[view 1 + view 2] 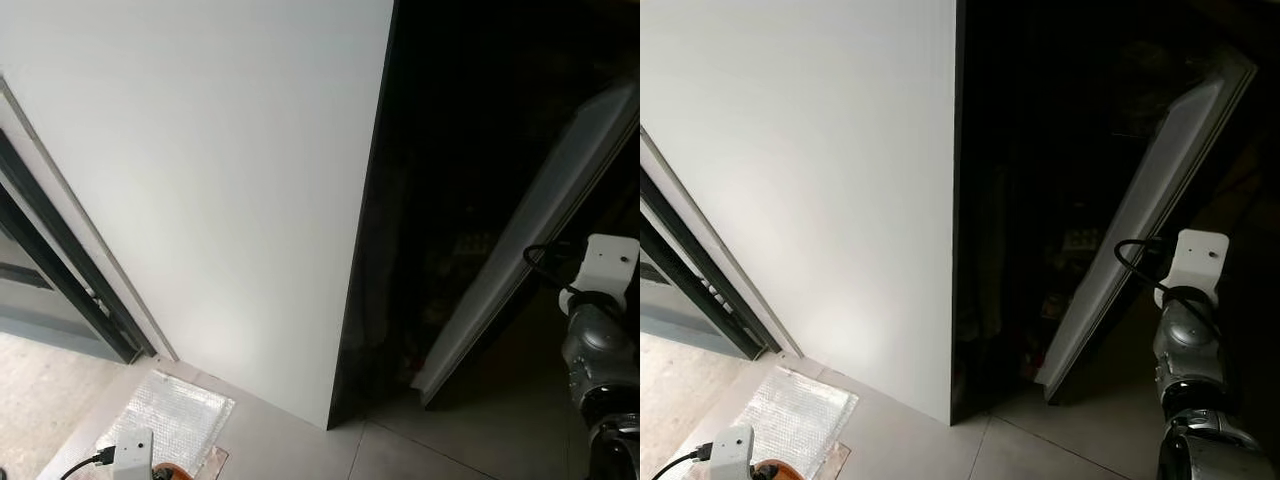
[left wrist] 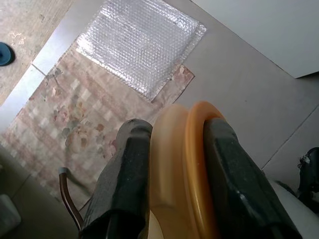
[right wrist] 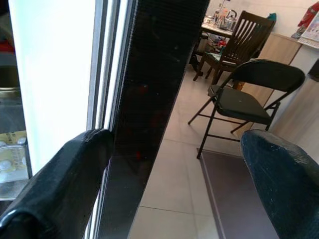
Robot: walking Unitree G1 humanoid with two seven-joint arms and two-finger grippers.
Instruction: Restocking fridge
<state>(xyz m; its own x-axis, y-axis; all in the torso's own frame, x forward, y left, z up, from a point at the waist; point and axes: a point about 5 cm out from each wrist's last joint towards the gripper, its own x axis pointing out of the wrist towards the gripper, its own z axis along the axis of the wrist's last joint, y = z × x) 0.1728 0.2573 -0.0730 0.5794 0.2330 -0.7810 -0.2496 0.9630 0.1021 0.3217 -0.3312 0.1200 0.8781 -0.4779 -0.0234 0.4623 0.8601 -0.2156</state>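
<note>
Fridge point(image 1: 200, 200) stands ahead, its white side wall on the left and its door point(image 1: 530, 240) ajar to the right. Right gripper point(image 3: 169, 179) is spread wide around the door's dark edge. Left gripper point(image 2: 172, 169), low at near left, clamps an orange container point(image 2: 182, 164) above a bubble-wrap sheet point(image 2: 142, 45).

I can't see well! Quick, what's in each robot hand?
Left gripper: closed on an orange plastic item.
Right gripper: jaws open, holding nothing, at the edge of the fridge door.

Too dark to make out: fridge interior point(image 1: 470, 200), upper right. Cut off below: orange object point(image 2: 187, 169), pinched between black fingers point(image 2: 124, 184).
</note>
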